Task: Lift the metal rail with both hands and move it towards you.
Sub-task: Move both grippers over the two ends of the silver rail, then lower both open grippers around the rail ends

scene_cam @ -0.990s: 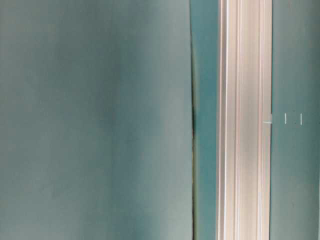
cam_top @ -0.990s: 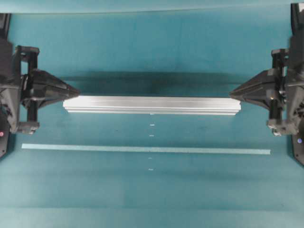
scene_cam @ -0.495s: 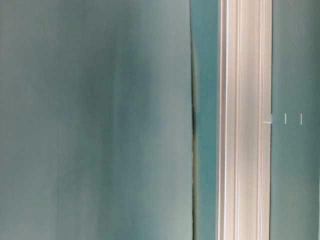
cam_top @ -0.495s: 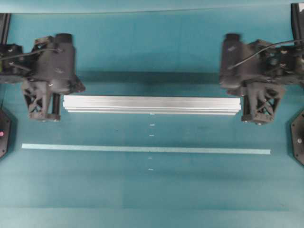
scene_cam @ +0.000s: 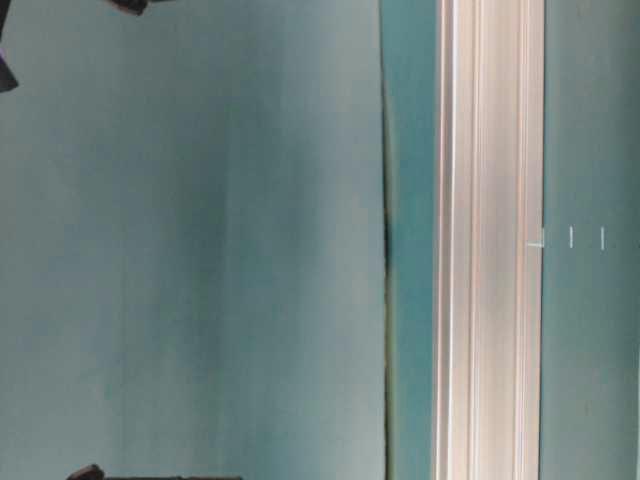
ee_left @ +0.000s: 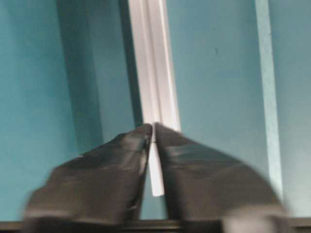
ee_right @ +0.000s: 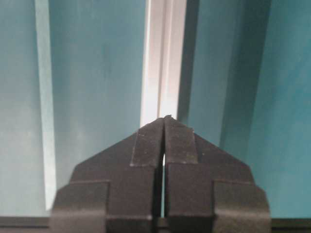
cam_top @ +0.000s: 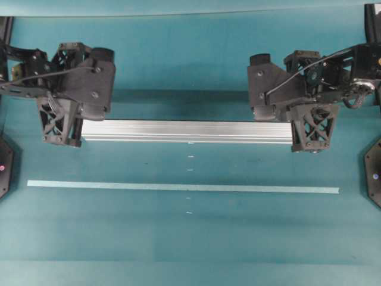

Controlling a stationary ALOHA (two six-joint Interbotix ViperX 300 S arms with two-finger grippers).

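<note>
Tools poised over both ends of the metal rail [cam_top: 187, 131], nothing gripped yet

Rail lies flat and straight across the teal worktop [cam_top: 190, 250], above the pale tape strip [cam_top: 181, 187] in the overhead view; left tool [cam_top: 59, 122] hangs over its left end, tips nearly meeting with only a thin slit between the fingers [ee_left: 112, 165]; right tool [cam_top: 314, 128] stands over the right end, fingers [ee_right: 146, 145] pressed together; to do this step well, I judge both need to spread wider than the rail, settle astride it and close evenly, so it rises level and does not swing; room toward the strip and beyond looks open, with only small white marks [cam_top: 189, 170] on the cloth; rail ends sit well inward of the arm bases at either edge
</note>
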